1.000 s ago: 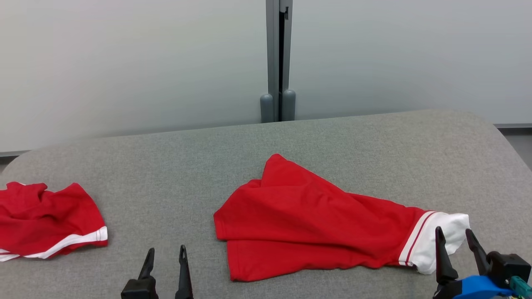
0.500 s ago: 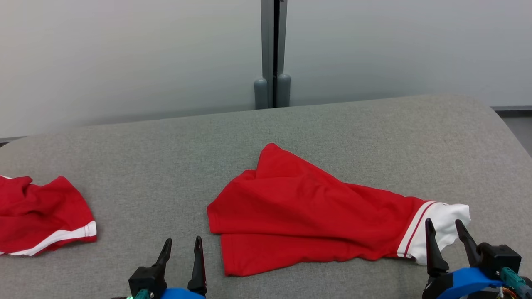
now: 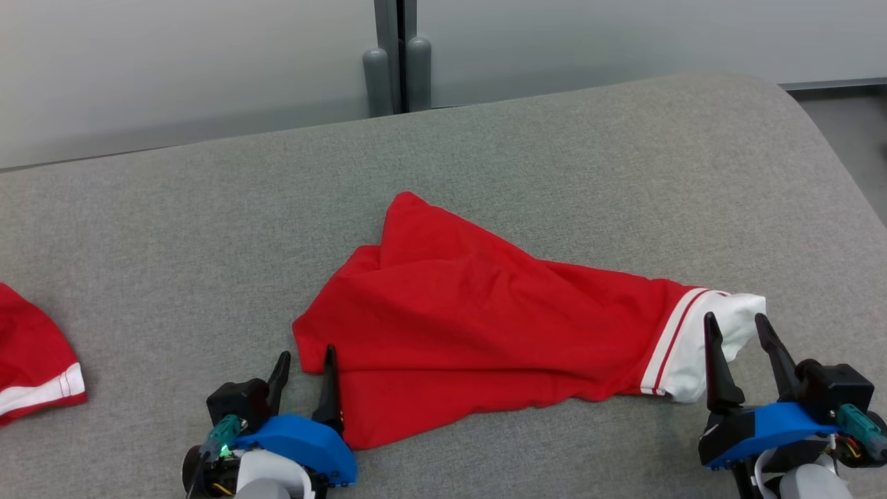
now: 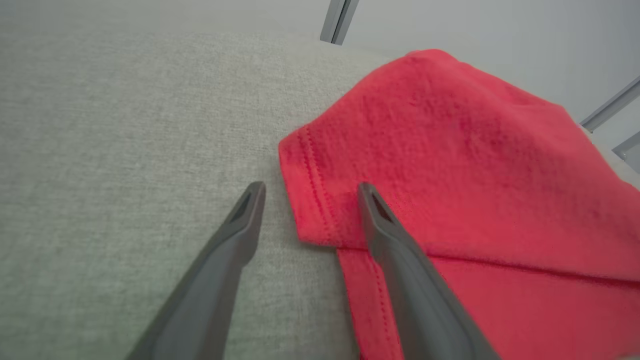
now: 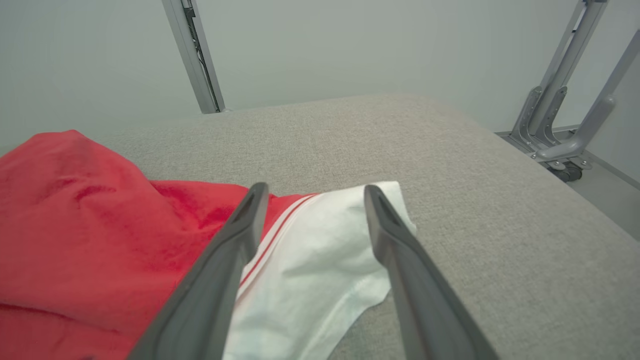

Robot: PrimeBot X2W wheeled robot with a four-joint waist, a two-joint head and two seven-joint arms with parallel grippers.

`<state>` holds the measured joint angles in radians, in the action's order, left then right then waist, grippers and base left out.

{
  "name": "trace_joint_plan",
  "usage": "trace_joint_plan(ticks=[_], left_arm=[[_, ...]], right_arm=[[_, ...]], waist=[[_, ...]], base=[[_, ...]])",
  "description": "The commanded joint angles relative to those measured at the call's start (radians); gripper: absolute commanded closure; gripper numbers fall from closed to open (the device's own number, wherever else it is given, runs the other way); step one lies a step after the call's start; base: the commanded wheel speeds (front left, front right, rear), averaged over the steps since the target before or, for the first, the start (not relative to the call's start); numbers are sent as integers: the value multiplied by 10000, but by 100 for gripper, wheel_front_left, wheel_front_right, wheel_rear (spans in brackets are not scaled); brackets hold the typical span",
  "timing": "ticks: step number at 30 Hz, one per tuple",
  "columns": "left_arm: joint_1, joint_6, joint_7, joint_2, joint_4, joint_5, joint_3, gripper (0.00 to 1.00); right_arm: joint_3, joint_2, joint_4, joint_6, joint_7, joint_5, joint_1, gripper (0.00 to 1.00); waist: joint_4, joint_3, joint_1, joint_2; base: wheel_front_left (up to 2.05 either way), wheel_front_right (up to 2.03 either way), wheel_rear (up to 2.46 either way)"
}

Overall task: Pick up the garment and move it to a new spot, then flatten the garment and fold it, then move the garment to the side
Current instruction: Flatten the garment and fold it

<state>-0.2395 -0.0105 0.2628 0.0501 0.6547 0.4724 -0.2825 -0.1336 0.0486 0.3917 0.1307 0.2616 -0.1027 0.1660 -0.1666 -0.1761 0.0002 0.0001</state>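
Note:
A red garment with a white, red-striped band at its right end lies crumpled on the grey padded table. My left gripper stands open at the garment's near left corner, one finger over the hem and the other over bare table. My right gripper is open over the white band, its fingers to either side of the band. Nothing is held in either one.
A second red garment with white trim lies at the table's left edge. A grey post stands against the pale wall behind. The table's right edge drops to the floor, where a metal wheeled frame stands.
The head camera has tilted down and turned right, so the scene shifted up and left. The left gripper has come forward and down to the garment's left end; the right has hardly moved at the white end. Both are still open.

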Motion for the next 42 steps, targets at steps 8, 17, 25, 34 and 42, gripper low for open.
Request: trace_joint_plan(ticks=[8,17,25,34,42], left_arm=[[-349,-243,11,-1,423,787,-607,37],[-433,-188,19,7,-795,-33,-188,100],[-299,-63,19,8,-2032,-382,792,100],[-257,262,19,4,-1969,-913,2049,100],[-955,-21,19,2,-1377,-1630,2337,100]], right_arm=[[-88,43,22,1,51,-53,174,0],[-80,45,3,1,51,-138,172,0],[-100,45,93,1,51,-274,85,0],[-100,45,110,1,51,-355,37,0],[47,45,64,1,51,-400,270,0]], waist=[[14,-146,-2,-1],[145,-96,-2,-1],[283,35,-2,-1],[397,146,-2,-1],[448,-191,-2,-1]], base=[[0,0,0],[0,0,0],[0,0,0],[0,0,0],[0,0,0]])
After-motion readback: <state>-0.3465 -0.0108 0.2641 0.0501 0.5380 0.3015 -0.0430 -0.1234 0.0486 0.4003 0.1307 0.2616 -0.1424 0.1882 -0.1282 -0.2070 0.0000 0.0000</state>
